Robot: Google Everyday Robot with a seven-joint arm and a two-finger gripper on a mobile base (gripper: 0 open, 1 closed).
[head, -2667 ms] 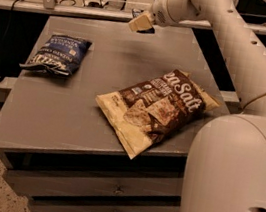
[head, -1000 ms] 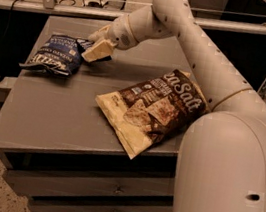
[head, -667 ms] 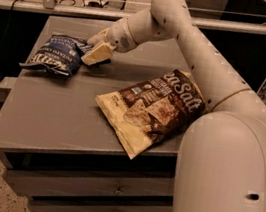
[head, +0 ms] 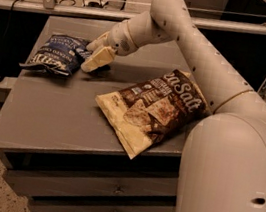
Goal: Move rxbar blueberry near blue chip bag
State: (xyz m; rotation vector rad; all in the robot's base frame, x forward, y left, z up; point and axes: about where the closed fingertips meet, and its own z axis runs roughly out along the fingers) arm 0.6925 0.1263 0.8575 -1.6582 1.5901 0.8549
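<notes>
Two chip bags lie on the gray table (head: 55, 115). The blue chip bag (head: 58, 54), crinkled and dark with white lettering, sits near the far left corner. The larger brown and tan chip bag (head: 155, 107) lies at an angle toward the right side, and one of its corners pokes over the front edge. The white arm (head: 194, 42) reaches in from the right, over the far part of the table. It bends down to the cream-colored gripper (head: 97, 59), which hangs low over the tabletop, just beside the right edge of the blue chip bag. The gripper is open, but I cannot tell whether it is gripping anything. The rxbar blueberry cannot be picked out. The dark patch beneath the gripper, next to the blue bag, may be the bar or only shadow. Drawer fronts (head: 108, 190) run below the tabletop.
</notes>
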